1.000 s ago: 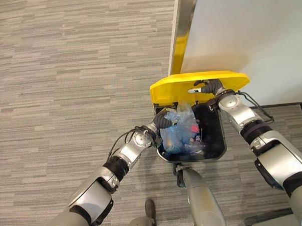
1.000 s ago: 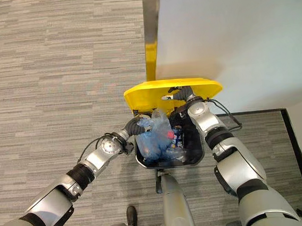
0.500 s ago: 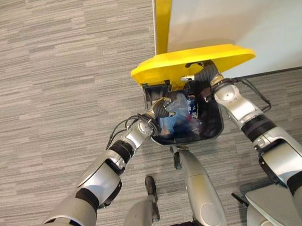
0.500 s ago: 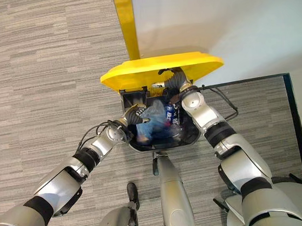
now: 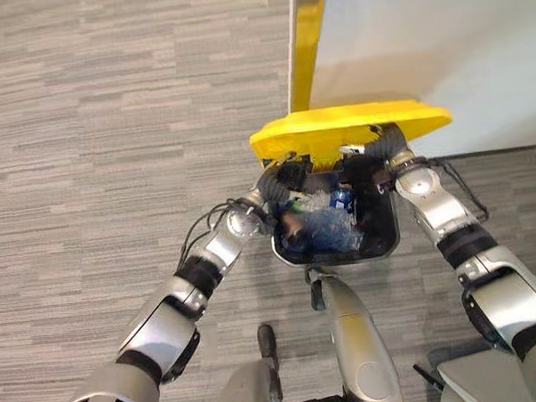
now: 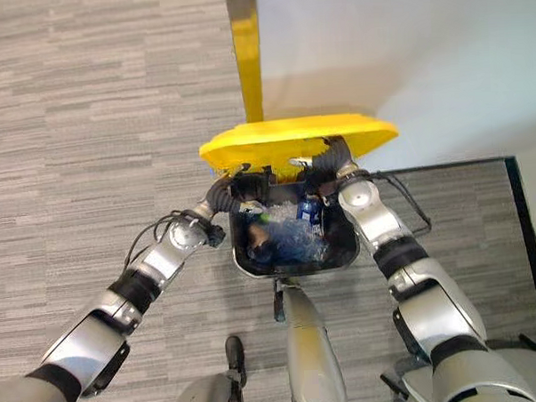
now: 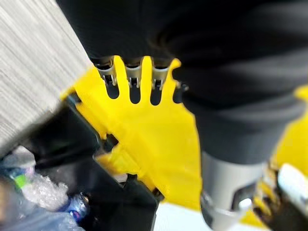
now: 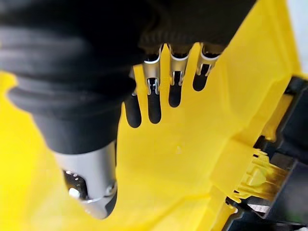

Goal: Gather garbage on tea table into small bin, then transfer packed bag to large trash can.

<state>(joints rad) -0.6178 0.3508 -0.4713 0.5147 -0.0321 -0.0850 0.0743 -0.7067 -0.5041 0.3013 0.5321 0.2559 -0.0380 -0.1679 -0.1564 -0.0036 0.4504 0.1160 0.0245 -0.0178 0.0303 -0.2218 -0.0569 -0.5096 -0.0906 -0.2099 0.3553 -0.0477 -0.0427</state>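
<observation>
Grey striped carpet [image 5: 114, 128] covers the floor, meeting a pale wall [image 5: 439, 51] edged by a yellow vertical strip [image 5: 307, 39]. Against that wall stands the large trash can [image 5: 387, 240], a black plastic tub with rounded corners, its yellow lid [image 5: 349, 128] raised and tilted up over the opening. Inside the can lies the packed bag [image 5: 327, 230], clear bluish crinkled plastic holding bottles and scraps, resting low in the tub, apart from both hands. Both hands reach under the lid from either side. Left hand [image 7: 139, 84] has straight, spread fingers held in front of the smooth yellow underside. Right hand [image 8: 168, 82] does the same, fingers straight and slightly fanned, open in front of the lid.
</observation>
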